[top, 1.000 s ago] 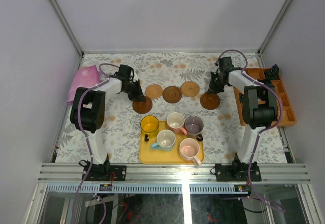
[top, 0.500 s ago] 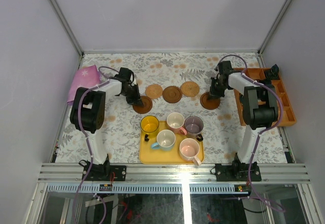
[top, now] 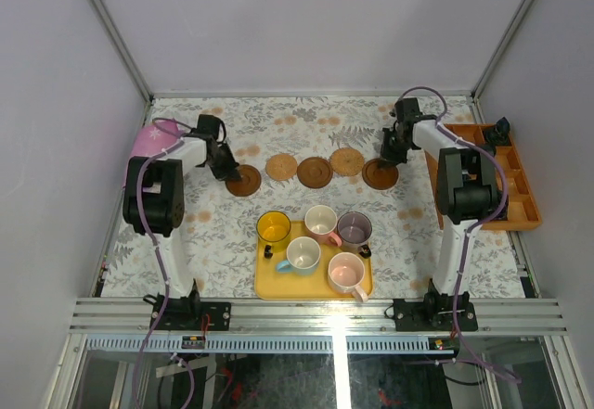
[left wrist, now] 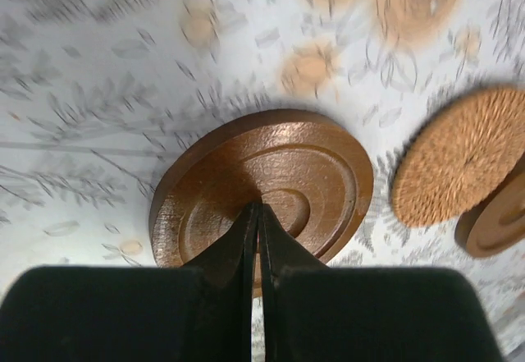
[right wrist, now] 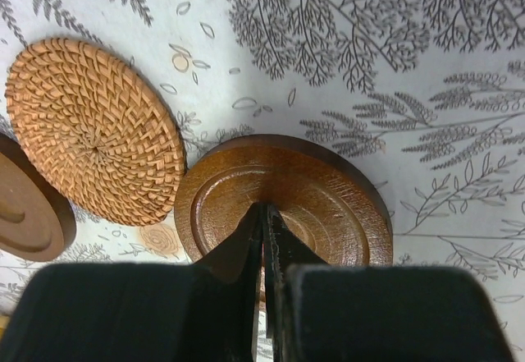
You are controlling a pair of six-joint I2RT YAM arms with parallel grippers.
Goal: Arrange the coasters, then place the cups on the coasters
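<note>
While the coasters [top: 315,172] are lying in a row beyond the yellow tray [top: 263,284], the leftmost dark coaster [left wrist: 221,185] is sitting past the tray's far-left corner. It is lying under the left gripper [left wrist: 259,211], whose fingers are pressed together, tips touching its grooved top. Past the tray's far-right corner, the rightmost dark coaster [right wrist: 332,202] is lying likewise under the closed right gripper [right wrist: 264,211]. Five cups [top: 303,254] are standing on the tray.

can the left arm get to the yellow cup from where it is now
Probably yes: the yellow cup stands at the tray's left far corner, with bare table between it and the left end effector, which is shut, tips down on a brown coaster.
</note>
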